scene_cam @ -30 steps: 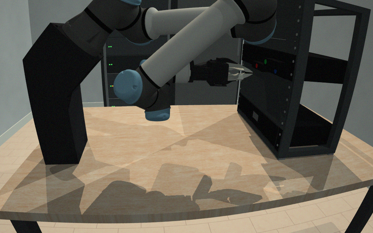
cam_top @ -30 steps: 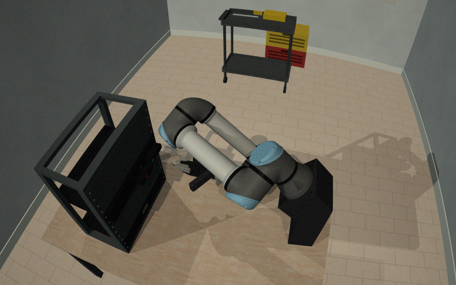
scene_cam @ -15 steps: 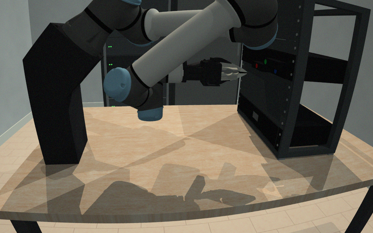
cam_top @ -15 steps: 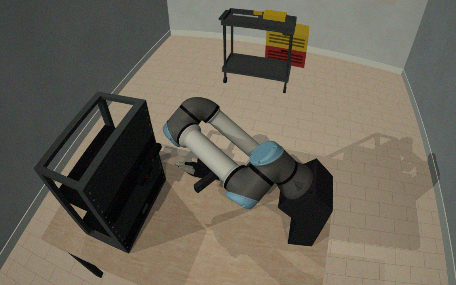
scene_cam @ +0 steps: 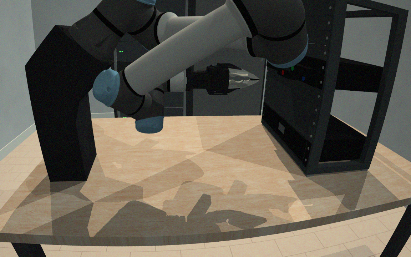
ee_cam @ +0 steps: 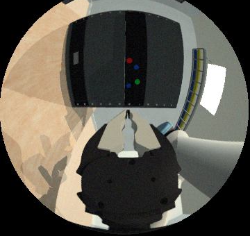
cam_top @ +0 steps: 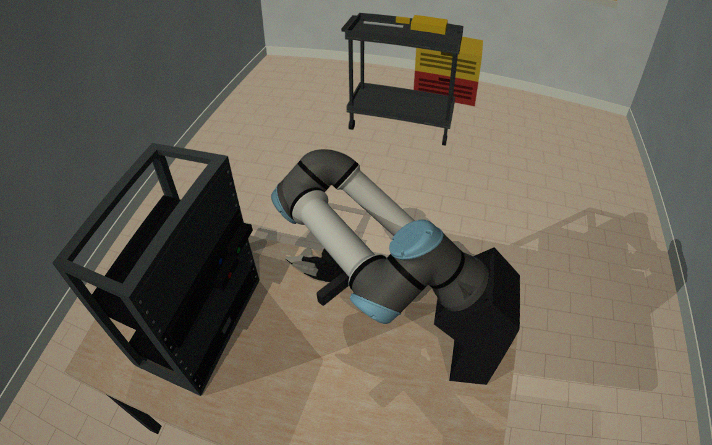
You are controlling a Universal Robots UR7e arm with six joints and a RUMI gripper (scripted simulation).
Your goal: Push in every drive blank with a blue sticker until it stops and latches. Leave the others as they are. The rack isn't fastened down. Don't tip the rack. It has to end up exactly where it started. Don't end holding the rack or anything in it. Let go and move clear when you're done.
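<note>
The black open-frame rack stands upright on the left part of the table. One dark row of drive blanks crosses its front. That row carries a red sticker, a green sticker and two blue stickers; only one blue sticker shows in the exterior view. My gripper is shut and empty. It points at the rack front at sticker height, a short gap away, touching nothing.
The arm's black pedestal stands on the table's right part. The arm's elbow hangs close to the rack's upper front. A black cart and yellow and red crates stand far back on the floor.
</note>
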